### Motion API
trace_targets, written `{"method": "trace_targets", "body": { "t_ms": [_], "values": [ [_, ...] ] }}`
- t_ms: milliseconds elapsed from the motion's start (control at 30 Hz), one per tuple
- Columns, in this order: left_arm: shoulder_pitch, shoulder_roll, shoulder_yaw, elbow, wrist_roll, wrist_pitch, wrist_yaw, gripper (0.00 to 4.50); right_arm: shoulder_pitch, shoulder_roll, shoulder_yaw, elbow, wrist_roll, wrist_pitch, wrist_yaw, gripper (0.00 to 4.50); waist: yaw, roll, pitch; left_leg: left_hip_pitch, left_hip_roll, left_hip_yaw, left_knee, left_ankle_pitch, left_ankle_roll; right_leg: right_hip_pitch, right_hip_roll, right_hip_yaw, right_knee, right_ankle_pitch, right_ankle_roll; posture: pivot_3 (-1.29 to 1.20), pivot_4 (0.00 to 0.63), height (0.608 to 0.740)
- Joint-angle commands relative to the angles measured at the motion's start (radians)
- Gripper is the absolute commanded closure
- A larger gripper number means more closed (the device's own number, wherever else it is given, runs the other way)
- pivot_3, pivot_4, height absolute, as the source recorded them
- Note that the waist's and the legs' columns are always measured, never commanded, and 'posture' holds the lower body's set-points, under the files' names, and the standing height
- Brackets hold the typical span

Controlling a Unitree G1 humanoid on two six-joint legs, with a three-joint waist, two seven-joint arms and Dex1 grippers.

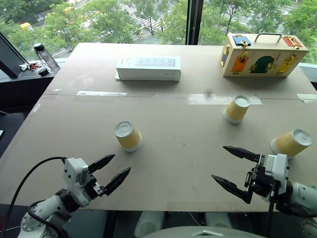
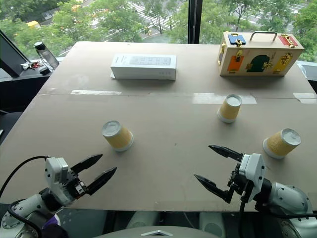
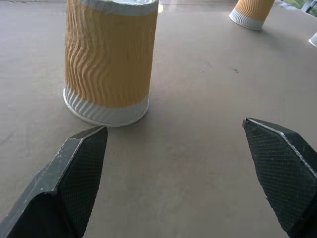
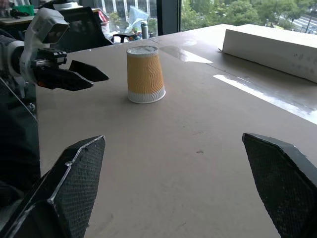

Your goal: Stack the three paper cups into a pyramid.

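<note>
Three yellow-orange ribbed paper cups stand upside down and apart on the brown table [image 1: 173, 144]. One cup [image 1: 128, 136] is at the left, one [image 1: 236, 109] in the middle right, one [image 1: 291, 143] near the right edge. My left gripper [image 1: 112, 171] hovers open at the front edge, just short of the left cup [image 3: 110, 59], with nothing between its fingers. My right gripper [image 1: 235, 168] is open and empty at the front right, a little left of the right-hand cup. The right wrist view shows the left cup [image 4: 144, 74] and the left gripper [image 4: 79, 77] beside it.
A flat white box [image 1: 148, 68] lies at the back centre. A wooden case with colourful latches and a handle [image 1: 261, 54] stands at the back right. A bottle [image 1: 45, 55] sits on a ledge off the table's far left. Tape strips cross the table.
</note>
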Motion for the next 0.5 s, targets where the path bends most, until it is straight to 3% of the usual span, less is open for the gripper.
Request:
{"method": "trace_targets", "body": {
  "t_ms": [33,467,500],
  "values": [
    [-0.072,0.027,0.039,0.058,0.034,-0.037,0.018,0.0,-0.016,-0.016,0.021,-0.02,0.009,-0.023,0.034,0.12,0.0,0.0,0.0,0.0,0.0,0.0,0.0,0.0,0.0,0.0,0.001,0.0,0.0,-0.001,0.001,0.0,0.15,0.74],
    [-0.484,0.098,-0.14,0.254,0.1,0.039,-0.022,0.0,0.037,0.026,0.012,-0.002,-0.066,-0.098,-0.024,0.12,-0.005,-0.003,-0.002,0.002,-0.001,0.001,0.001,0.0,-0.001,0.001,0.003,0.002,0.001,0.004,0.003,0.0,0.15,0.74],
    [-0.504,0.099,-0.157,0.269,0.103,0.042,-0.035,0.26,0.045,0.027,0.008,-0.007,-0.072,-0.1,-0.032,0.03,-0.005,-0.003,-0.002,0.002,-0.001,0.001,0.001,0.0,-0.001,0.001,0.003,0.002,0.001,0.004,0.003,0.0,0.15,0.74]
  ]
}}
